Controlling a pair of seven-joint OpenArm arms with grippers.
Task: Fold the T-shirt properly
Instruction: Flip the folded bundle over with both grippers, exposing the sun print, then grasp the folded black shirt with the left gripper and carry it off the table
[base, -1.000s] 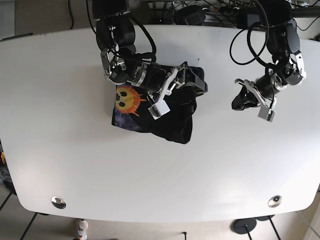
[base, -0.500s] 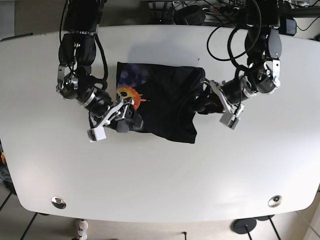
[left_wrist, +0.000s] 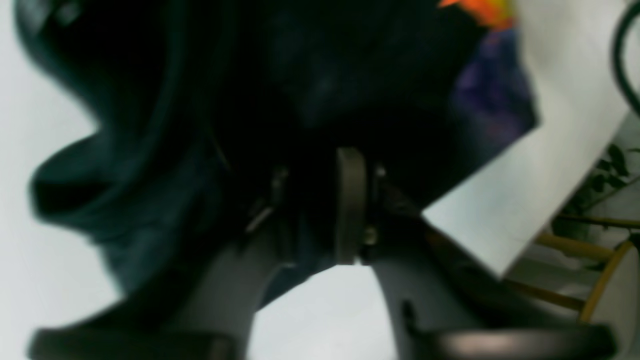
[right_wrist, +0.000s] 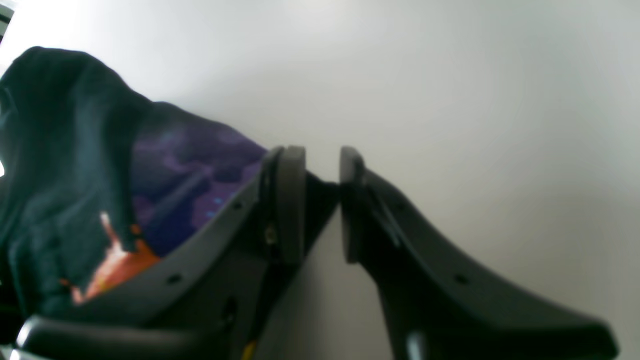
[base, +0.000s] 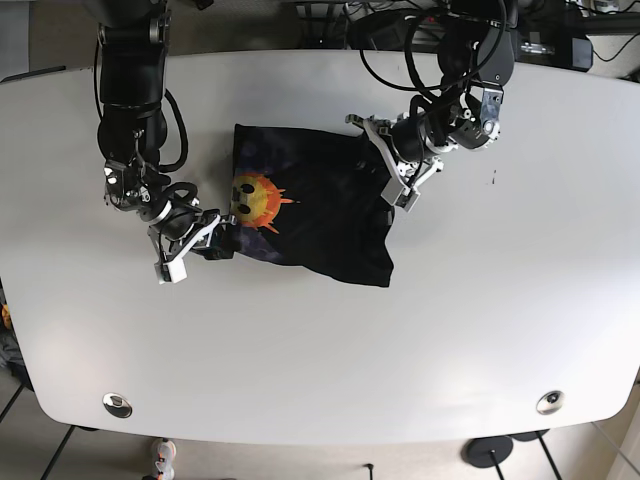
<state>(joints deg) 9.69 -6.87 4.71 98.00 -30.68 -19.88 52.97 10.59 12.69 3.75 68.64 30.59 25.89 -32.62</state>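
Left end effector (base: 392, 175) is sitting over the right side of the black T-shirt (base: 320, 215) in the base view, and from its wrist camera the fingers (left_wrist: 350, 200) are buried in dark fabric with barely any gap, so I'd say it's pinching a bunch of cloth at that edge. That view is pretty blurry though, so take the grip with a grain of salt. Holding there makes sense if the plan is to carry that side over to make a fold.

Right end effector (base: 205, 243) is parked at the opposite lower corner of the shirt, right by the sun print (base: 256, 198). Its wrist view shows the fingers (right_wrist: 292, 200) only narrowly apart with bare white tabletop (right_wrist: 450, 100) showing through the gap, and the shirt corner is reaching in between them. So it looks to be gripping that corner.

Shirt itself is lying partly folded and kind of rumpled in the middle-upper part of the tabletop, with the bottom-right bit poking out unevenly. My guess is the fold isn't finished and the edges need squaring up.
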